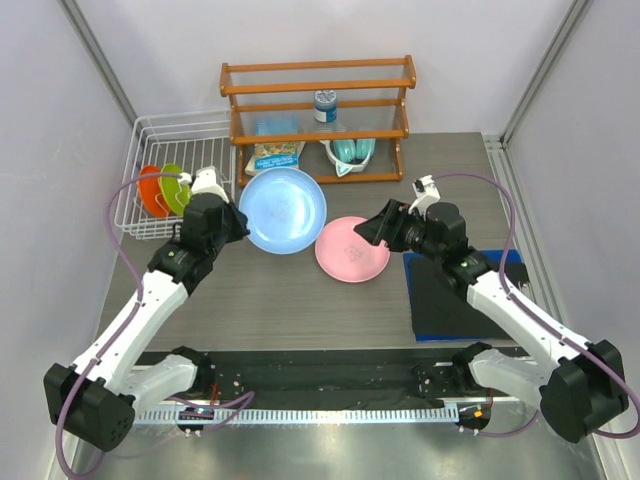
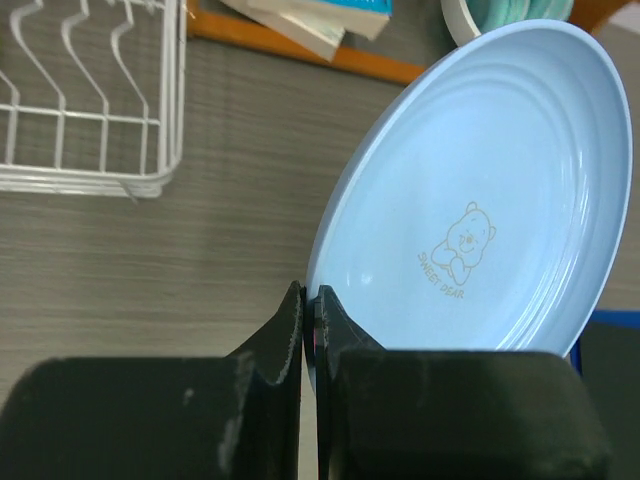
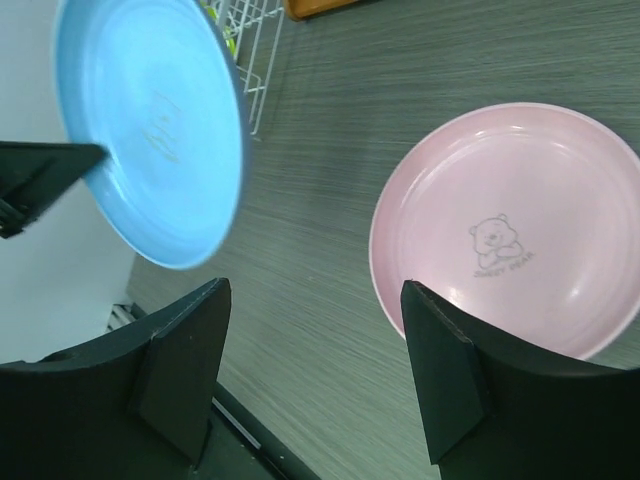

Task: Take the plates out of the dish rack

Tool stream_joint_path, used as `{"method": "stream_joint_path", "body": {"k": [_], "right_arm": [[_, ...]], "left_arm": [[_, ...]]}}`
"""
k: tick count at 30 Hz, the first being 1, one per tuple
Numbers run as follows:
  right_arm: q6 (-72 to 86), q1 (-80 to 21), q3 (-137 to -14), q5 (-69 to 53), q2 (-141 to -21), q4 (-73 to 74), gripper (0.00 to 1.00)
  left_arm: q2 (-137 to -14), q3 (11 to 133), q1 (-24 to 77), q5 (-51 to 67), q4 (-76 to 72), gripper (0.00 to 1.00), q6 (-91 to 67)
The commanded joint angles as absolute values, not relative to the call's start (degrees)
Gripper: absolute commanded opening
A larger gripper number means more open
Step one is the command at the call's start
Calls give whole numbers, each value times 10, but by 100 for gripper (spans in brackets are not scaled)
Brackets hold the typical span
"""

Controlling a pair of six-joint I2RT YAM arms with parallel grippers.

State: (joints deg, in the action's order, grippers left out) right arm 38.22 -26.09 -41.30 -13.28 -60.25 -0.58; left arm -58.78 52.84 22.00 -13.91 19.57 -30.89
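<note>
My left gripper (image 1: 240,222) is shut on the rim of the light blue plate (image 1: 284,209) and holds it above the table right of the white wire dish rack (image 1: 150,130). In the left wrist view the plate (image 2: 480,200) stands between the closed fingers (image 2: 290,330). The pink plate (image 1: 352,248) lies flat on the table; my right gripper (image 1: 368,232) is open and empty over it. In the right wrist view the pink plate (image 3: 510,230) lies by the right finger and the blue plate (image 3: 150,130) hangs at upper left. The orange plate (image 1: 150,190) and lime green plate (image 1: 175,188) stand in the rack.
A brown wooden shelf rack (image 1: 318,110) stands at the back with a teal, white-rimmed bowl-like item (image 1: 350,152), a packet (image 1: 274,157) and a can (image 1: 325,105). A dark blue mat (image 1: 455,295) lies at the right under my right arm.
</note>
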Motion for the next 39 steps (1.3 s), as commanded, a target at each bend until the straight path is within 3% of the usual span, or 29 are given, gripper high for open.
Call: {"method": "stream_joint_path", "body": {"k": [1, 16, 18, 19, 20, 23, 24, 27, 30, 31, 32, 33, 34, 37, 39], "right_arm": [[410, -267, -408, -163, -609, -83, 75], [409, -301, -422, -141, -700, -121, 76], [411, -306, -425, -123, -711, -113, 71], [411, -307, -428, -120, -724, -109, 64], [409, -308, -429, -120, -730, -107, 51], [408, -308, -432, -122, -752, -102, 38], [408, -308, -432, -123, -756, -105, 25], [399, -308, -430, -127, -757, -110, 7], [393, -308, -430, -104, -740, -89, 1], [392, -308, -430, -92, -732, -80, 1], [387, -308, -429, -57, -723, -70, 1], [383, -307, -430, -41, -707, -48, 1], [381, -305, -432, -22, -700, -29, 1], [369, -294, -435, 29, -679, 23, 1], [363, -284, -430, 39, -672, 39, 1]], "left_arm": [[-584, 522, 247, -93, 155, 0, -352], [-622, 506, 330, -131, 138, 0, -367], [-625, 504, 337, -136, 136, 0, -370], [-625, 502, 338, -135, 134, 0, -372], [-624, 500, 342, -135, 130, 0, -373], [-621, 497, 345, -131, 126, 0, -373], [-621, 497, 346, -131, 127, 0, -373], [-615, 493, 346, -127, 122, 0, -372], [-613, 485, 346, -125, 120, 0, -368], [-613, 484, 346, -131, 124, 4, -367], [-614, 485, 346, -150, 128, 17, -365], [-615, 486, 346, -159, 140, 49, -360], [-614, 488, 346, -175, 144, 60, -357], [-612, 494, 345, -242, 163, 88, -338], [-611, 499, 346, -286, 169, 99, -317]]}}
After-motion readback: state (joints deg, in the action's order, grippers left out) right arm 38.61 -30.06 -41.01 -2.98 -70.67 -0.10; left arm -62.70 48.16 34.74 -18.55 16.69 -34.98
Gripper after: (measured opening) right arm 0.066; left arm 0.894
